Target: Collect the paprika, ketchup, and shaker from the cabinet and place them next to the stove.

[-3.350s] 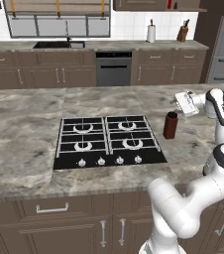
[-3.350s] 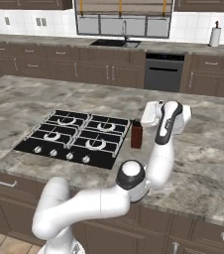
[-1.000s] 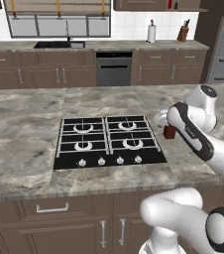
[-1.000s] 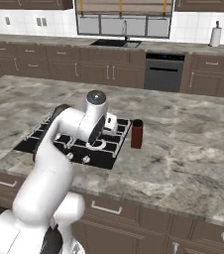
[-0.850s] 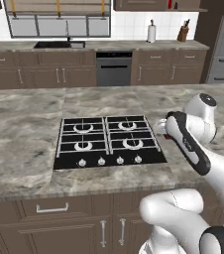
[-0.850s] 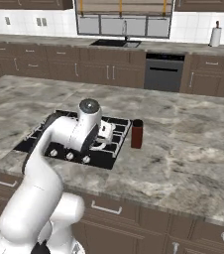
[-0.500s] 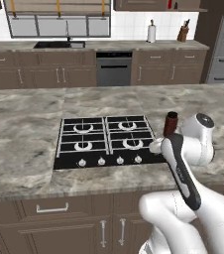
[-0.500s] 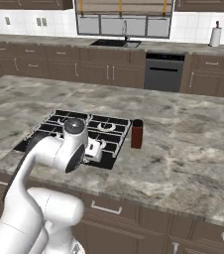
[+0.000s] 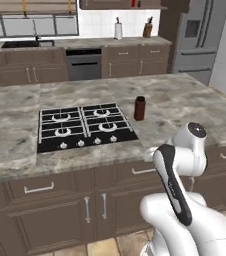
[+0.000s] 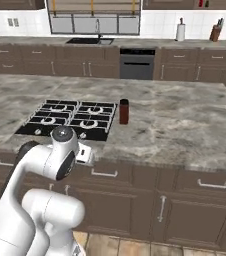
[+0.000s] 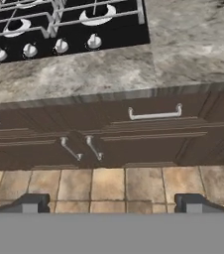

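Observation:
The paprika (image 9: 140, 108) (image 10: 124, 111), a dark red-brown jar with a black cap, stands upright on the marble island just right of the stove (image 9: 82, 127) (image 10: 72, 116). My gripper (image 11: 112, 203) is open with nothing between its fingertips (image 11: 32, 202). It hangs low in front of the island and looks at the stove's knobs and the drawer fronts. The hand (image 10: 84, 154) sits at the counter's front edge. The cabinet (image 9: 110, 4) (image 10: 185, 4) is cut off at the top of the back wall. The ketchup and the shaker seem to show on its shelf, partly cut off.
Brown drawers with silver handles (image 11: 155, 114) run below the island's edge, with tiled floor (image 11: 109, 183) beneath. My white arm (image 9: 177, 175) is folded in front of the island. A back counter holds a sink (image 10: 97, 40), an oven (image 10: 137, 62), a paper roll (image 10: 180, 31) and a knife block (image 10: 216, 32).
The whole scene has shifted in both base views, so the camera has moved. My arm has drawn back from over the counter right of the stove to the island's front edge. The paprika has stayed put.

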